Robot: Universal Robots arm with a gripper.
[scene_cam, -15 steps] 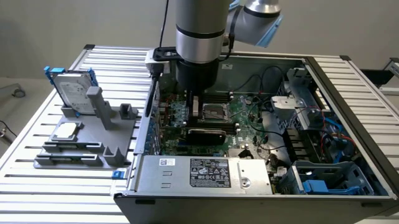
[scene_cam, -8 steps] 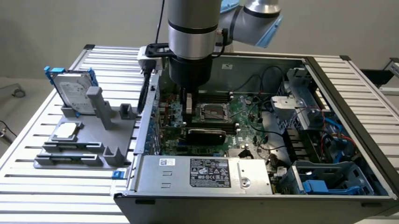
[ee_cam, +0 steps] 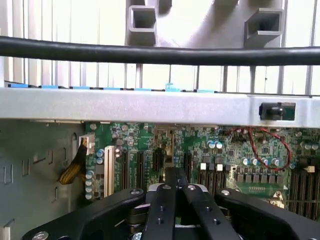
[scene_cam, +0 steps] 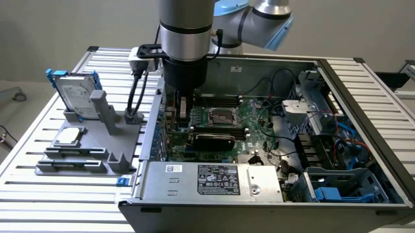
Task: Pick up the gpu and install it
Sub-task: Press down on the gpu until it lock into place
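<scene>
GPU (scene_cam: 213,141) seated on motherboard (scene_cam: 256,145) | hand (ee_cam: 176,172) clenched, empty, beside it

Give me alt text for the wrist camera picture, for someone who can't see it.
A shut black gripper hangs just above a green motherboard with black expansion slots, inside an open computer case. The case's grey metal edge crosses the picture above the board, and a black cable runs across beyond it.
</scene>
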